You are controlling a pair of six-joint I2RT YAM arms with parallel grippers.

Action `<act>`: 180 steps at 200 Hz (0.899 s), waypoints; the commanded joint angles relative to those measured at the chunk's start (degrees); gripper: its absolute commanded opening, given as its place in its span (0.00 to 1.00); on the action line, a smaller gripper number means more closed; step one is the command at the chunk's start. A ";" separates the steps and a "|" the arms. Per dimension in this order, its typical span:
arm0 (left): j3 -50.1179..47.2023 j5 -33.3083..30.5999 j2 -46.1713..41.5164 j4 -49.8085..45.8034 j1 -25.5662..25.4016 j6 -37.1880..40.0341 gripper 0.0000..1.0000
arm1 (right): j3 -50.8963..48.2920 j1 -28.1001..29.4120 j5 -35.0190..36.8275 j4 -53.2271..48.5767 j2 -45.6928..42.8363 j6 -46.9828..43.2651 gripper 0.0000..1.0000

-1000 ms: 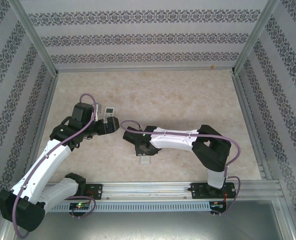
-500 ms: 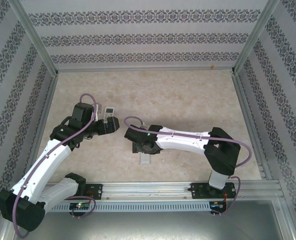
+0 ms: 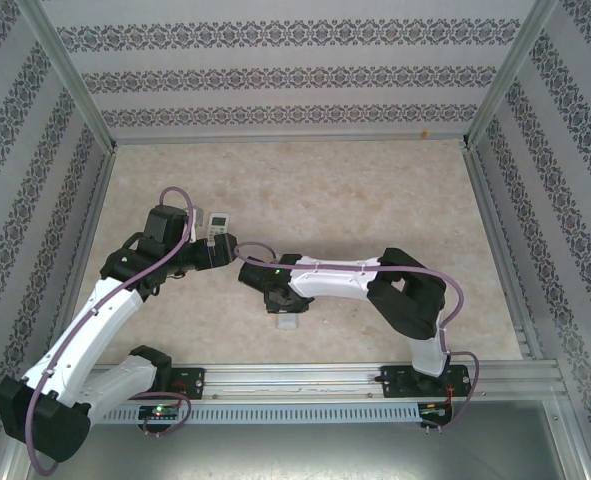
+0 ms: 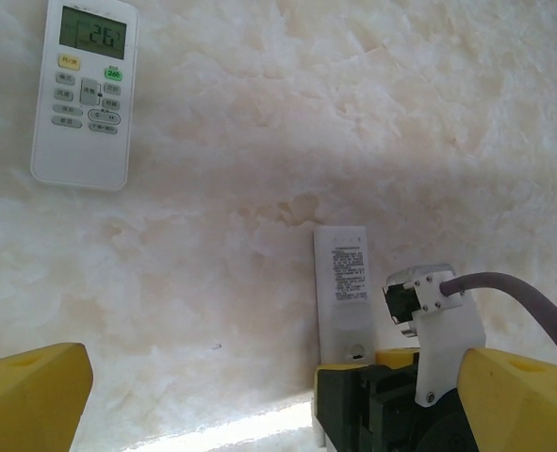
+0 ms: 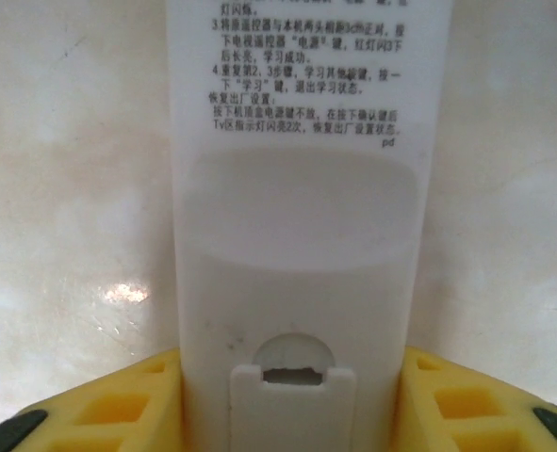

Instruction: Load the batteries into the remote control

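The remote control [image 5: 292, 235] lies face down on the table, its printed back and shut battery cover facing up. My right gripper [image 5: 292, 395] is shut on its near end, a yellow finger [image 5: 118, 405] pressed to each long side. From above, the remote control [image 3: 288, 322] pokes out under the right gripper [image 3: 283, 303]. In the left wrist view the remote control [image 4: 340, 282] shows beside the right gripper [image 4: 372, 377]. My left gripper [image 4: 278, 367] [image 3: 225, 250] hangs wide open above the table with nothing in it, just left of the right wrist. The batteries are out of view.
A shorter, wider white remote with a lit display [image 4: 85, 94] [image 3: 218, 225] lies on the table behind the left gripper. The marble-patterned table [image 3: 355, 200] is bounded by patterned walls on three sides and a metal rail [image 3: 305, 380] at the near edge.
The right gripper opened and then closed onto the remote's end. The right arm's elbow swung out to the right and back in to the left. The left arm has stayed still.
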 commanded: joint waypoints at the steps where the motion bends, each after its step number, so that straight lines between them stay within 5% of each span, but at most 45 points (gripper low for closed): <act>1: -0.08 3.45 0.16 1.19 0.60 -3.22 1.00 | -2.60 -1.32 -0.10 -0.27 -5.28 -0.70 0.36; 28: 0.85 13.99 3.22 5.29 0.55 -9.78 0.98 | -5.39 -3.01 -3.09 5.86 -14.06 -7.58 0.36; 54: -0.15 23.66 7.59 17.09 0.23 -22.58 0.93 | -9.38 -6.78 -13.57 14.69 -22.66 -13.81 0.33; 79: 0.29 24.39 10.56 27.39 -0.48 -28.98 0.91 | -11.72 -11.10 -22.82 20.59 -28.16 -15.31 0.28; 128: 3.54 23.53 17.05 26.57 -3.92 -30.68 0.90 | -8.65 -14.46 -29.03 22.51 -29.29 -18.15 0.28; 152: 4.10 24.74 20.26 31.74 -6.84 -33.48 0.80 | -6.58 -15.20 -30.24 23.32 -27.58 -17.82 0.28; 180: 5.27 22.14 21.86 27.92 -7.45 -33.23 0.49 | -4.76 -15.82 -31.98 23.97 -25.17 -18.16 0.28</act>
